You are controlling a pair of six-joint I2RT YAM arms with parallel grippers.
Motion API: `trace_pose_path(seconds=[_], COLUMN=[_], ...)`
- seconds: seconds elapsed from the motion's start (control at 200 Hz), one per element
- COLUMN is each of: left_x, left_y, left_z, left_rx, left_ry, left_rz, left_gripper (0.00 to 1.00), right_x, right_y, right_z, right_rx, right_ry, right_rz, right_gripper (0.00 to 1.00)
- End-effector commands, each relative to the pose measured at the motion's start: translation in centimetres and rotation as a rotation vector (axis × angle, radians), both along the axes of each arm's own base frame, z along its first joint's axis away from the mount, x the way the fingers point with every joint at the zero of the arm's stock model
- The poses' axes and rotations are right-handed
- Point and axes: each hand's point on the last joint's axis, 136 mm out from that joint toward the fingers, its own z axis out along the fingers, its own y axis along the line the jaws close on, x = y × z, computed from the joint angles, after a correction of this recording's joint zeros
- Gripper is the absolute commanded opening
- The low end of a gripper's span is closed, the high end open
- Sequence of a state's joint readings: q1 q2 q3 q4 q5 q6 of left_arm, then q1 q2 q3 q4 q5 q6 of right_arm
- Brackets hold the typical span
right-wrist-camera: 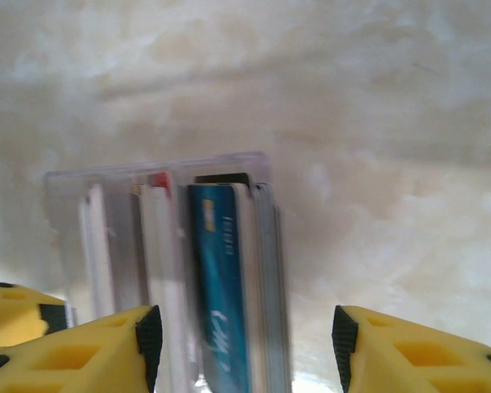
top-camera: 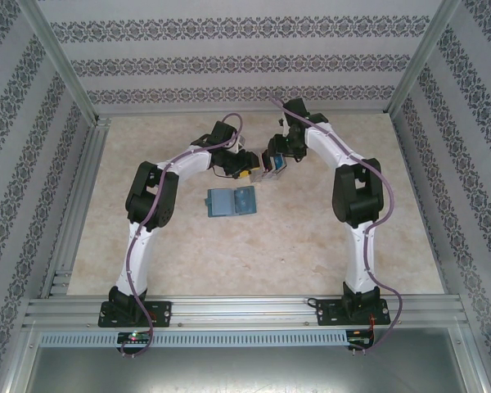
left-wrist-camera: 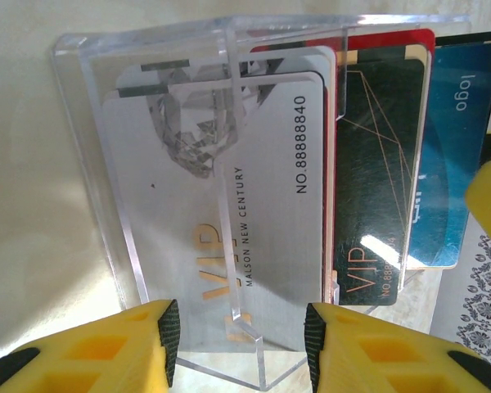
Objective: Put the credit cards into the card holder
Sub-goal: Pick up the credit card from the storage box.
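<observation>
A robot lab cell — aluminium frame (top-camera: pixel 245 309), patterned wall panels (top-camera: pixel 245 61), left arm (top-camera: pixel 147 196) and right arm (top-camera: pixel 356 192) bolted on

Between the right fingers (right-wrist-camera: pixel 409 352) the blue card (right-wrist-camera: pixel 221 286) is smeared, its print unreadable, its lower end cut off at the bottom edge of view. Above the left fingers (left-wrist-camera: pixel 90 352), the red card (left-wrist-camera: pixel 393 38) hides mostly behind the silver card (left-wrist-camera: pixel 270 246) and the dark card (left-wrist-camera: pixel 376 180).

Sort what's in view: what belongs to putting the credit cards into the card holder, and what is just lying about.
Belongs to the job: blue plastic card, dark red plastic card, silver VIP card, black VIP card, flat teal bifold wallet lying open, clear acrylic upright stand the cards sit in.
Just lying about: beige marbled table.
</observation>
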State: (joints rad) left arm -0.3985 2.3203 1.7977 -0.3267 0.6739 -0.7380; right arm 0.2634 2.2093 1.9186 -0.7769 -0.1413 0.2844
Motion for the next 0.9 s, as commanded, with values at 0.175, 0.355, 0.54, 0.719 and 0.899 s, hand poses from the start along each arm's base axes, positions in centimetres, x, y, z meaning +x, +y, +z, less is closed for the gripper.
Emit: trace_pose_path(seconds=[0.175, 0.355, 0.54, 0.719, 0.899], left_x=[0.1, -0.1, -0.3, -0.2, -0.1], left_y=[0.4, 0.4, 0.5, 0.5, 0.5], left_z=[-0.9, -1.1, -1.5, -1.5, -1.6], left_rx=[-0.009, -0.010, -0.009, -0.010, -0.012], left_ry=[0.006, 0.008, 0.015, 0.016, 0.016], left_rz=[-0.007, -0.007, -0.006, -0.003, 0.001], left_gripper=[0.47, 0.47, 0.47, 0.46, 0.46], right_x=[-0.7, -0.7, -0.7, -0.6, -0.7], right_y=[-0.9, -0.8, -2.3, -3.6, -3.5], right_z=[-1.8, -2.7, -2.0, -0.4, 0.5], right_rx=[-0.033, -0.031, -0.052, -0.050, -0.043], right_ry=[0.067, 0.087, 0.070, 0.040, 0.021], right_rz=[0.015, 0.012, -0.015, -0.036, -0.033], right_gripper=[0.59, 0.59, 0.59, 0.58, 0.56])
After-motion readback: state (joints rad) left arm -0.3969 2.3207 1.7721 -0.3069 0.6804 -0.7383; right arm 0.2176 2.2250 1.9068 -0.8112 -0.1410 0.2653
